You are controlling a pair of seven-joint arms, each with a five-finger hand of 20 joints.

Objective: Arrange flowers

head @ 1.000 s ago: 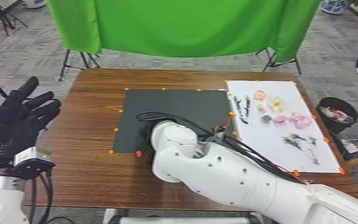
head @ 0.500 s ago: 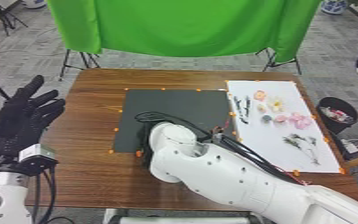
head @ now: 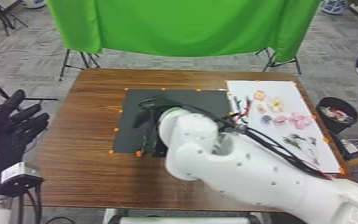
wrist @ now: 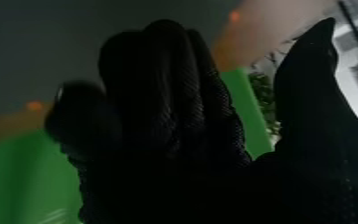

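Your right hand (head: pixel 143 119) is over the dark mat (head: pixel 204 97) on the table (head: pixel 87 170). Wrist view: fingers of your right hand (wrist: pixel 171 125) partly curled and close together, one foreshortened, thumb well apart; no object seen in its grasp. Your left hand (head: pixel 11 132) is beside the table's left edge, fingers loosely straight and spread, holding nothing. Your flowers, pink (head: pixel 300 120), yellow (head: pixel 276 105) and orange (head: pixel 260 95), lie on the white sheet (head: pixel 284 88) right of the mat, with green sprigs (head: pixel 300 141) nearer you.
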